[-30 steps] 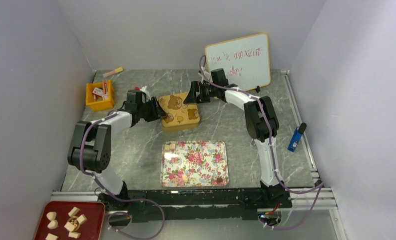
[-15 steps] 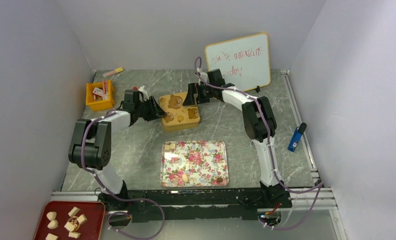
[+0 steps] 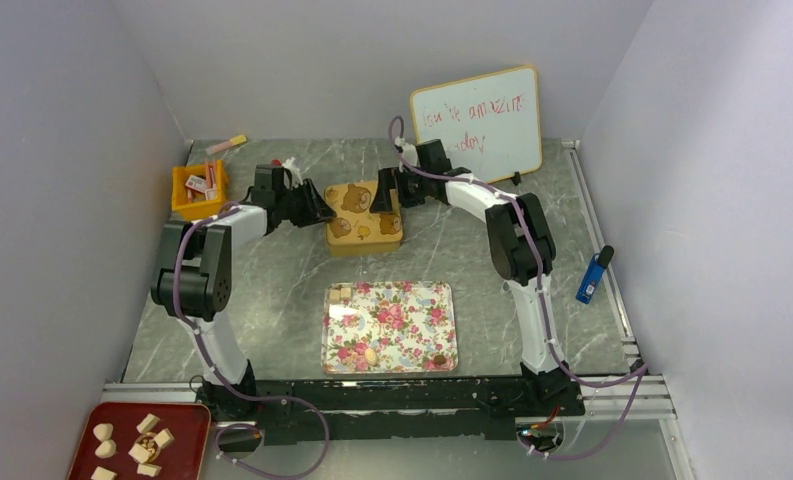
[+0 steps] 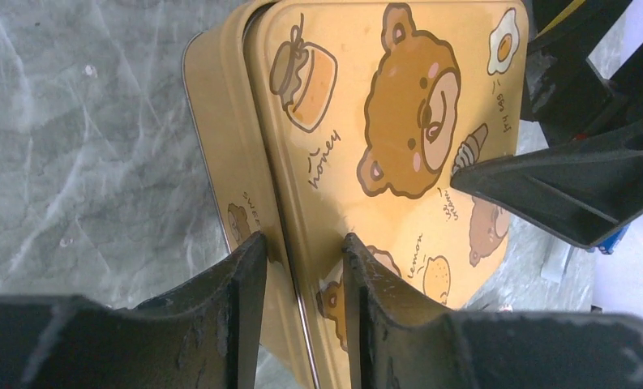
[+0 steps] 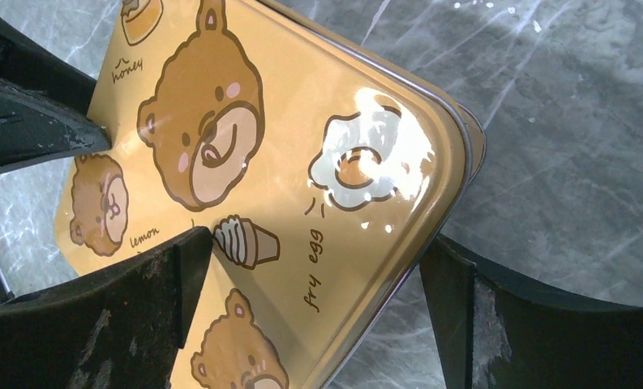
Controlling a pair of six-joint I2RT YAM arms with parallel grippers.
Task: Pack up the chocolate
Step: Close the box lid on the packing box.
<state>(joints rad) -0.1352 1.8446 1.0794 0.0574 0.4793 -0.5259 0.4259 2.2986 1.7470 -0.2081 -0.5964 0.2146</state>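
Seen from above, the tin (image 3: 364,218) now sits square on the desk (image 3: 272,300). A second ago it lay skewed, one corner swung toward 4 o'clock. It has also slid slightly toward 12 o'clock, and the left arm has folded up and pushed further in. The left fingers (image 3: 314,206) meet the tin at its 9 o'clock side and the right fingers (image 3: 384,192) at its 1 o'clock corner. The chocolate (image 3: 344,293) is not packed: a few small pieces lie on the floral tray (image 3: 450,300) at the tin's 6 o'clock, with more on a red tray (image 3: 187,418) off the desk at 7 o'clock. I judge the arms have been squaring and steadying the tin so it can be opened before any piece goes in. In the left wrist view, the left fingers (image 4: 220,324) have narrowed and are clenched on the tin's near rim, one on the lid face and one against the side wall. Whether the lid has begun to part from the base I cannot tell. The tin is thin pressed metal with rounded corners and a smooth printed coat of bears and a honey jar, so it is probably slippery. In the right wrist view, the right fingers (image 5: 139,324) are spread wide and released, bracketing the fried-egg corner. One tip rests on the lid and the other sits beside the rim at 4 o'clock. The lacquer throws glare, and the desk beneath is grey and marbled.
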